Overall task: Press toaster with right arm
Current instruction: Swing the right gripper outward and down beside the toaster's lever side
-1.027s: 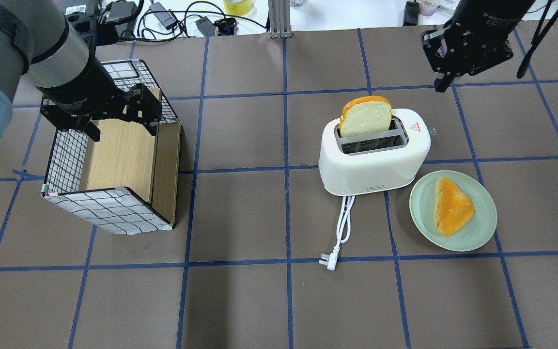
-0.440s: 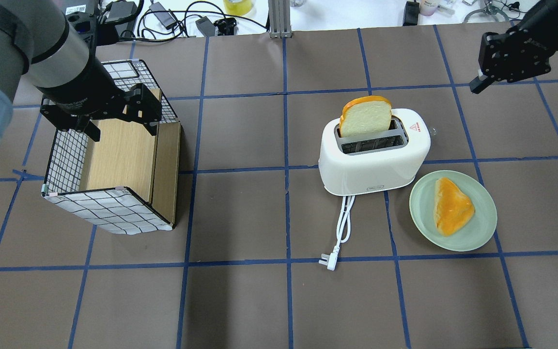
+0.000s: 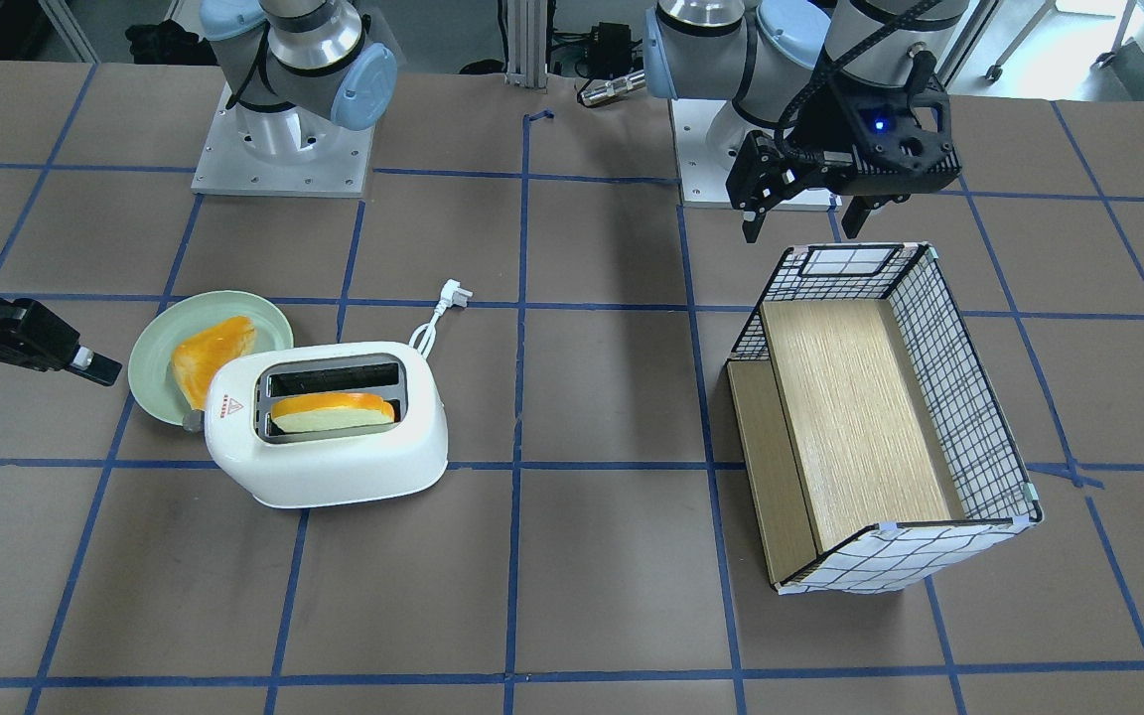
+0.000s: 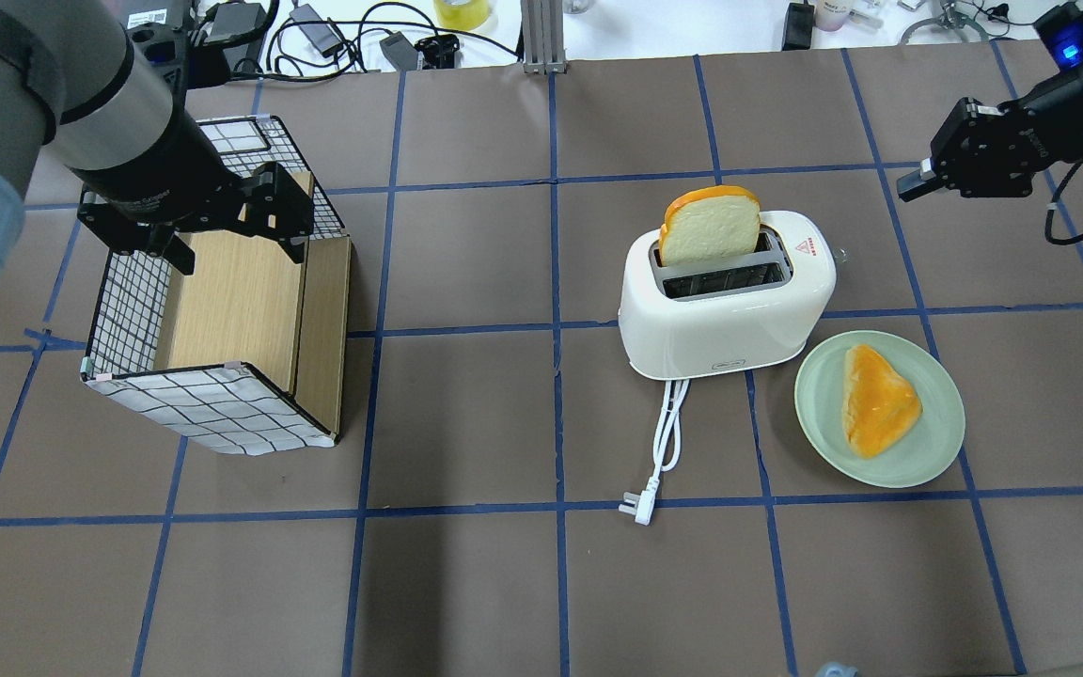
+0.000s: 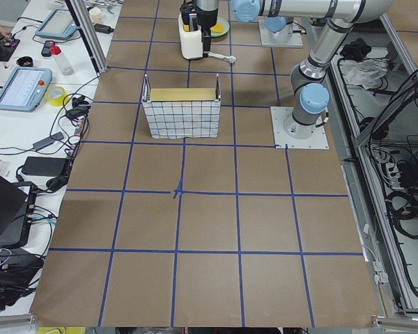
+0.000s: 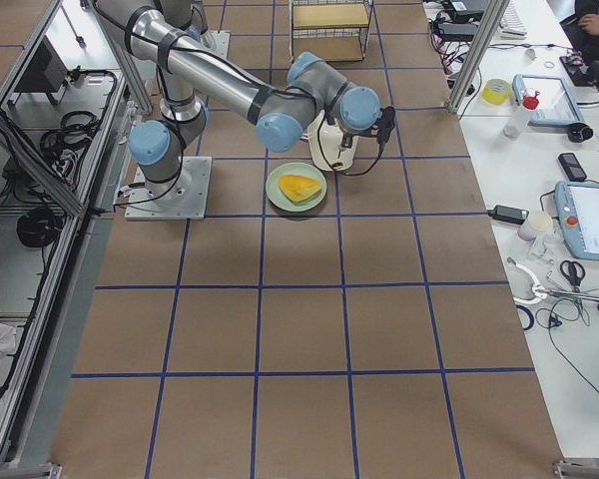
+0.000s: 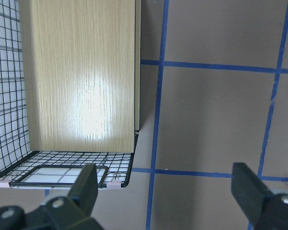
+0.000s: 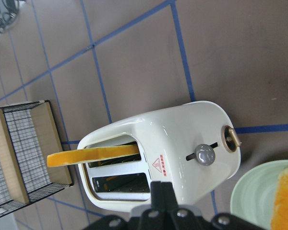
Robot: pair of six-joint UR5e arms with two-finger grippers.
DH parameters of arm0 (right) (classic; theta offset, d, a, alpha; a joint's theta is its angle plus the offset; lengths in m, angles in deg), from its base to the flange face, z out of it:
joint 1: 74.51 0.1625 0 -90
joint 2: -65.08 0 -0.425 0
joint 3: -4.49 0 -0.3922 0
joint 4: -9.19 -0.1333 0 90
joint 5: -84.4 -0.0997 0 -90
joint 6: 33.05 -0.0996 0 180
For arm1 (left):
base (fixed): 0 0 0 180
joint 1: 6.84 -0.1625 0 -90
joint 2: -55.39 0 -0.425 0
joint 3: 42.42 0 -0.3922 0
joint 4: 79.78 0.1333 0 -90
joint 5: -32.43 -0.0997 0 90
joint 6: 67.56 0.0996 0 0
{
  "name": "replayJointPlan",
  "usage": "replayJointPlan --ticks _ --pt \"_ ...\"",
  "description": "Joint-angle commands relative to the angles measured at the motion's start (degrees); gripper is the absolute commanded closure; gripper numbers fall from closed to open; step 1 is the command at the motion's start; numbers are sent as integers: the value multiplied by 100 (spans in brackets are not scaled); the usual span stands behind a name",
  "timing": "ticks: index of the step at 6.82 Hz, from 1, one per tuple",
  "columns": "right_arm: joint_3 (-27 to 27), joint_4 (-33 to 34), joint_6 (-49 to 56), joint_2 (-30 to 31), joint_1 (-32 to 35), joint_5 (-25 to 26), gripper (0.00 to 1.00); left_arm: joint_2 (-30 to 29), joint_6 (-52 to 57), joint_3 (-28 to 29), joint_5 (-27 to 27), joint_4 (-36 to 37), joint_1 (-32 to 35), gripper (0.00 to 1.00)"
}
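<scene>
The white toaster [image 4: 725, 315] stands right of the table's middle, with a bread slice [image 4: 711, 226] sticking up from its far slot. Its grey lever [image 8: 205, 154] is on the end with the red triangle sticker. My right gripper [image 4: 910, 185] is shut and empty. It slants down, points at that lever end and hangs apart from it on the right; it also shows in the front view [image 3: 100, 369] and the wrist view [image 8: 162, 184]. My left gripper [image 4: 236, 235] is open and empty over the far end of the wire basket [image 4: 212, 404].
A pale green plate [image 4: 819, 395] with a piece of toast [image 4: 880, 400] sits just right of the toaster's front. The white cord [image 4: 668, 432] and plug [image 4: 637, 508] trail toward me. Cables and gear lie beyond the table's far edge.
My right gripper swung from behind the toaster out to the right and turned, its tip pointing at the toaster's lever end. The left arm, toaster and plate have not moved.
</scene>
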Motion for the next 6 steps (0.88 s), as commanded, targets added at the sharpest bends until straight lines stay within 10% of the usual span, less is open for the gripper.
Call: replayJointPlan --ticks 1,6 --pt "-762 605 239 -83 -175 -732 100 0 0 0 0 0 0 0" --pt "-1011 960 248 -408 -193 -934 100 0 0 0 9 0 0 0"
